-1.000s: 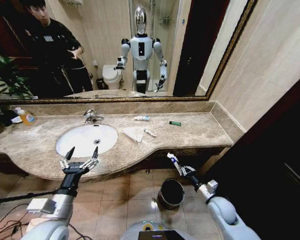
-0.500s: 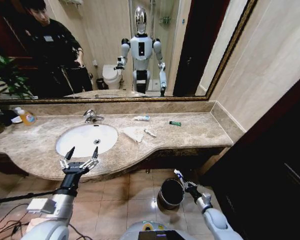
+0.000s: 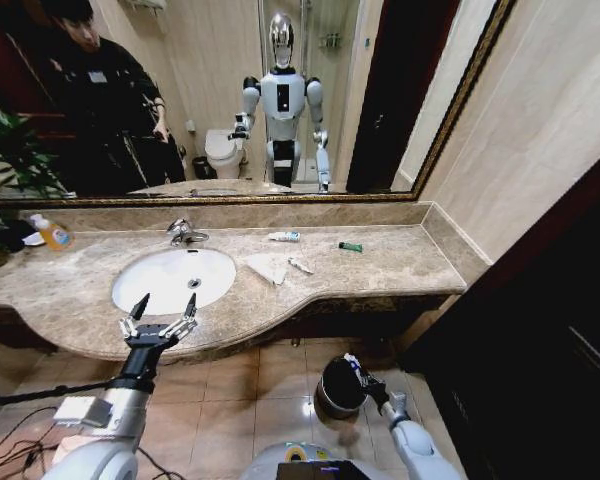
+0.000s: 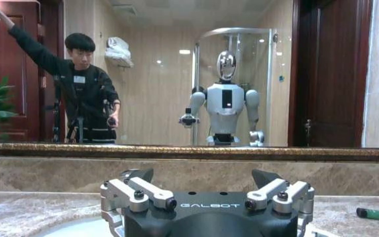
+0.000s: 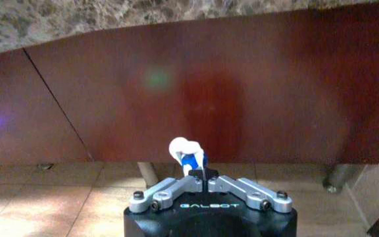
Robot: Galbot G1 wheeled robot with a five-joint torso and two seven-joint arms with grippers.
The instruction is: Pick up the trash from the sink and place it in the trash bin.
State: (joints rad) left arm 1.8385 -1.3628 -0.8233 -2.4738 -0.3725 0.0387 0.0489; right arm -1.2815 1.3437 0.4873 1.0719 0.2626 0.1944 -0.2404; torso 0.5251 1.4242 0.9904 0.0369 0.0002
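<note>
The white oval sink [image 3: 173, 278] sits in the marble counter. My left gripper [image 3: 160, 318] hovers open at the counter's front edge before it, with its spread fingers [image 4: 136, 190] holding nothing. Trash lies on the counter to the right of the basin: a crumpled tissue [image 3: 268, 266], a white-and-blue tube [image 3: 284, 237], a smaller sachet [image 3: 300, 265] and a green piece [image 3: 350, 246] [image 4: 377, 215]. Low near the floor, my right gripper [image 3: 358, 374] [image 5: 206, 174] is shut on another white-and-blue tube [image 5: 187, 150], right at the rim of the trash bin [image 3: 330, 398].
A chrome tap [image 3: 185, 233] stands behind the basin and an orange-liquid bottle [image 3: 52, 234] at the counter's far left. A dark wooden door fills the right side. Brown cabinet panels [image 5: 176, 89] under the counter face my right wrist. Floor tiles surround the bin.
My right arm has dropped from just below the counter edge down to the bin's rim, carrying the tube. The left arm has stayed still.
</note>
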